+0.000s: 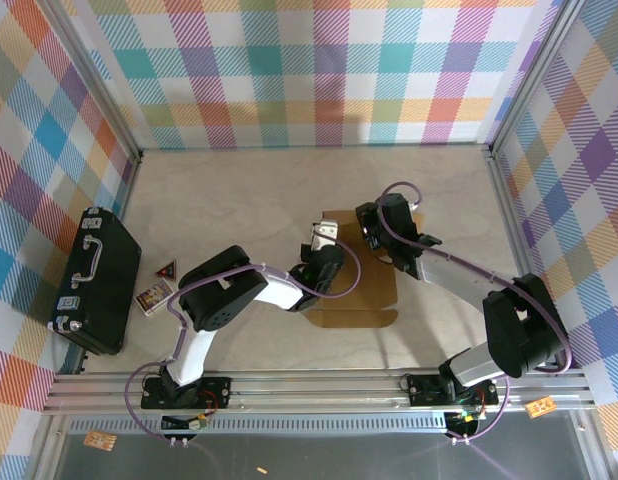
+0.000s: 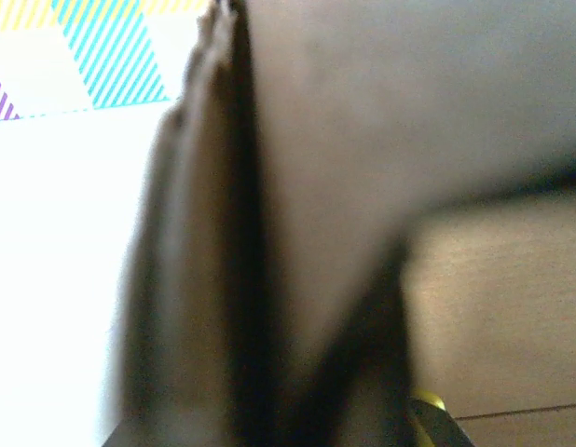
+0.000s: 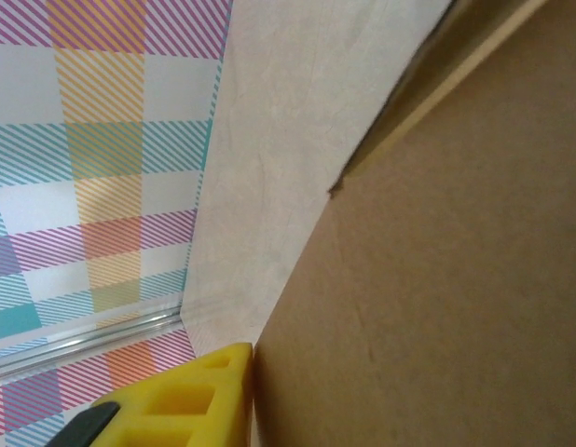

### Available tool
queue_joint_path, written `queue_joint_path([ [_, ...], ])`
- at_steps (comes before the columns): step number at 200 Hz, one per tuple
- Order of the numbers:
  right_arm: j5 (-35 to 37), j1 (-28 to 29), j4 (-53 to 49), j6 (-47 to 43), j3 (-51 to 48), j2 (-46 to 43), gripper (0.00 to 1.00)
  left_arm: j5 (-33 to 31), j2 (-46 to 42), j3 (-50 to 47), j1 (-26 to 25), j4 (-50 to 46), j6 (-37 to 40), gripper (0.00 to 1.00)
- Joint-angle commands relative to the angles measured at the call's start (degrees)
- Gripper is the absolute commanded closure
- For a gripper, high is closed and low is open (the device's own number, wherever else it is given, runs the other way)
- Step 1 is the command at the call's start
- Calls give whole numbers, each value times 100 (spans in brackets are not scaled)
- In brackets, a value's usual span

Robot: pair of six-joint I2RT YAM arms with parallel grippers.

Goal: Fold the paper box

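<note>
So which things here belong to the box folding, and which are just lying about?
Belongs to the job:
- paper box

Just lying about:
- black case
- small card beside the case
- triangular piece beside the case

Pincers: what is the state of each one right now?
Left pincer: shut, apparently pinching the paper box.
Right pincer: cannot be told; it is at the box.

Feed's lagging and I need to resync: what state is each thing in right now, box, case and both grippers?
paper box: not yet a box, near panel flat on the table.
left gripper: shut, at the cardboard; a grip cannot be told.
right gripper: at the box's far part; open or shut cannot be told.
black case: closed, standing upright, handle up.
</note>
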Motion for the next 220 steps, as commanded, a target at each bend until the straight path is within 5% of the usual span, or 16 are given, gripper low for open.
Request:
queue_joint_path([
  [1,-107,46,-430,-44,-78,-47,69,-41,-76,-5,49,-236,48,100],
  [54,-1,166,-656,-200,12,-372,45,-250,-15,112,27,-632,-85,97],
  [96,42,70,-2077,-877,4,-1329,21,-314,-164,-193,24,-366,109,100],
  [128,-854,-380,-2778,-2206,-258,-2445,17,-124,-200,-420,32,67,372,100],
  [157,-2106,-828,-3255,-4073,770,-2501,16,83,-180,-489,28,135,339,100],
  [170,-2848,-864,-2745,-4606,995,-2128,21,134,-117,-553,16,299,322,100],
  [190,-3758,-880,-1887,-4501,1275,-1350,50,134,-82,-675,6,548,356,100],
  [205,-3984,-888,-1488,-4286,1538,-676,67,66,-36,-750,15,798,443,99],
  [220,-3914,-887,-1314,-4258,1742,-168,73,63,-24,-732,15,827,519,96],
])
